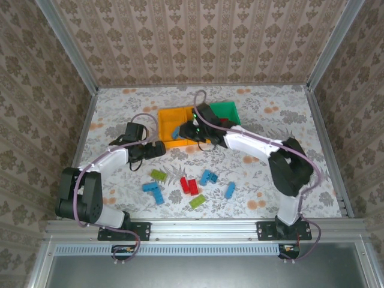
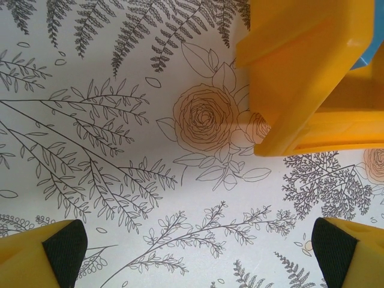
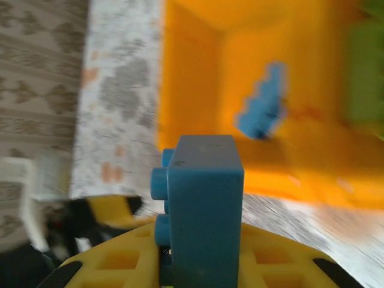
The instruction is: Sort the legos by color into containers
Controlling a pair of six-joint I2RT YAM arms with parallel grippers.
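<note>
The right pincer [image 3: 201,273] is clamped on a blue brick [image 3: 204,198], which we see standing between its yellow fingers, close by the orange bin [image 3: 198,90]. A second blue piece [image 3: 261,111] lies inside that bin, blurred. From above, we find the green bin [image 1: 229,108] touching the orange one's right side. Our left pincer [image 2: 198,252] hangs with its jaws wide apart over the table [image 2: 120,150], near the orange bin's corner. Loose bricks [image 1: 189,186] in red, blue and lime lie scattered nearer the bases.
</note>
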